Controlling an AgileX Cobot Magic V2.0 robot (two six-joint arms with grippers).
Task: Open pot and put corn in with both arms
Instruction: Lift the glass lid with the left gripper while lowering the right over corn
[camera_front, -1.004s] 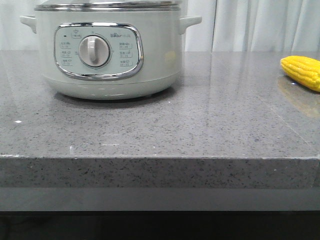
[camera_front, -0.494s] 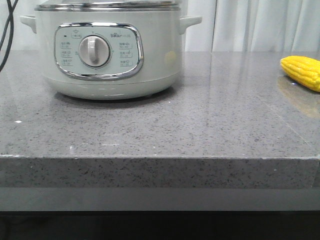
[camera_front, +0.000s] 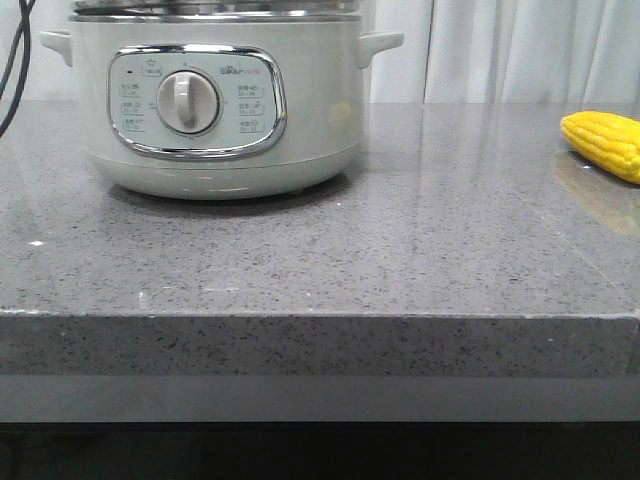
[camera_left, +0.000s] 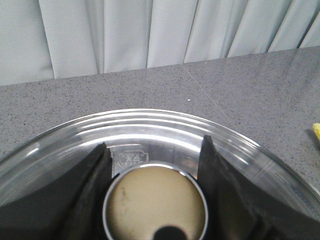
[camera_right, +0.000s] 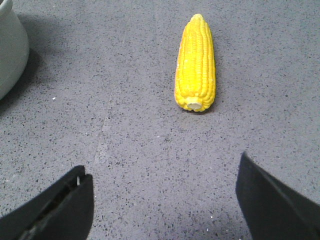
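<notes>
Frontally, sits toward the far left of the speckled grey desk: the pot, pale grey-green, its chrome-framed control panel and white dial facing the camera, one small handle at each side, steel rim at the very top edge of view. Lies well apart from the pot, far to its right at the picture's edge: the corn, bright yellow, flat on the desk, with a faint reflection below it. Hangs just left of the pot: a dark cable. Behind the pot, pale curtains. No arm or fingers to be seen from this view.

From the left wrist, looks at a slant across a clear glass lid with a round steel-ringed knob at its centre. Stands astride that knob: the left gripper, one dark finger at each side and close against it; whether actually pressing on the knob, cannot tell. Beyond the lid, grey desk, then curtains.

From the right wrist, hovers above bare desk: the right gripper, fingers spread wide apart and holding nothing. Lies ahead of those fingers, untouched: the corn, blunt cut end toward them, tapered tip away. Shows at one corner, well away from the corn: a curve of the pot's wall.
</notes>
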